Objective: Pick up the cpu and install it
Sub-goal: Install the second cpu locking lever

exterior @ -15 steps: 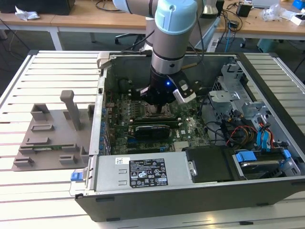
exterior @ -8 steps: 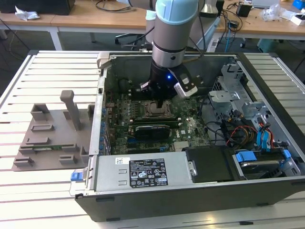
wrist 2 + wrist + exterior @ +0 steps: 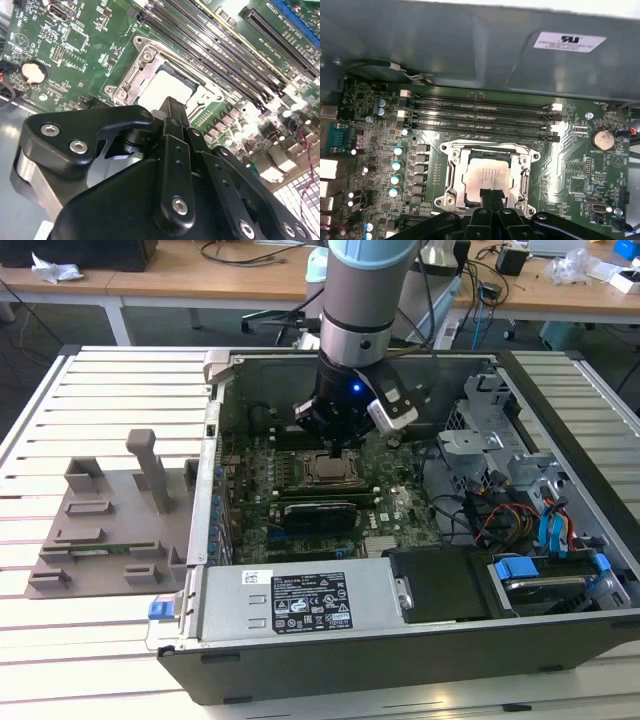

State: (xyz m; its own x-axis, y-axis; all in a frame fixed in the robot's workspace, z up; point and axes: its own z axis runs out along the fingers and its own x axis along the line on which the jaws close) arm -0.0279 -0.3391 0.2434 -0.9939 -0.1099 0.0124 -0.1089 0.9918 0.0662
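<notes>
The cpu (image 3: 487, 181) is seen seated flat in the socket (image 3: 488, 175), directly beneath the end effector (image 3: 492, 196), whose fingertips are pressed together, gripping nothing.

Exterior view looks down over the open computer case (image 3: 400, 540); both wrist views (close) share the motherboard socket (image 3: 487, 179).

**Grey arm, black gripper**

The arm (image 3: 358, 300) is a round silver-grey tube with a pale blue cap and a small blue light near the wrist. The gripper (image 3: 492, 196) is matte black, built of flat jointed links (image 3: 175, 165) fastened with shiny silver screws.
</notes>
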